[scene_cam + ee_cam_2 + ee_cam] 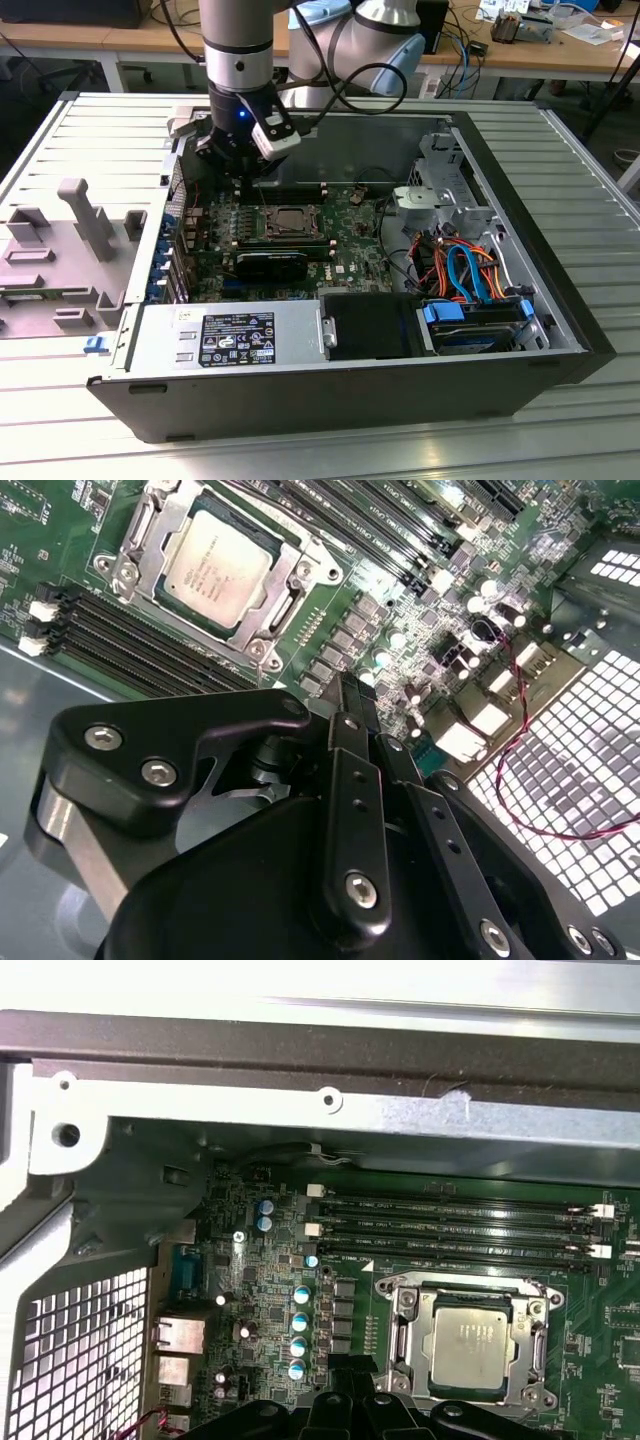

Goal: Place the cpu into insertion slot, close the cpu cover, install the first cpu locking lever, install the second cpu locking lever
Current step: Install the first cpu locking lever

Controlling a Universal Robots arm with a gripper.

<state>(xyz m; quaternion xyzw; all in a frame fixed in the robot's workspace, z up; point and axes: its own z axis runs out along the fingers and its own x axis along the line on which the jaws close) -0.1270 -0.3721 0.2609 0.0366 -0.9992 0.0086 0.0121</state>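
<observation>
The cpu [292,221] lies flat in its socket on the green motherboard [350,255], its silver-grey top showing in both wrist views [218,565] [470,1350]. The cpu cover [292,598] [404,1312] is a thin silver frame lying flat around the chip. I cannot make out how the locking levers stand. My gripper [243,172] hangs above the board's back corner at the exterior view's left, a short way from the socket. Its black fingers [352,720] are pressed together with nothing between them, and their tips [352,1400] also show in the first wrist view.
The open computer case [520,385] holds a power supply [230,338] in front and drives with blue and orange cables [468,268] at the exterior view's right. Memory slots [450,1225] flank the socket. A perforated back wall [570,780] and a red-black wire [515,745] are near the fingers.
</observation>
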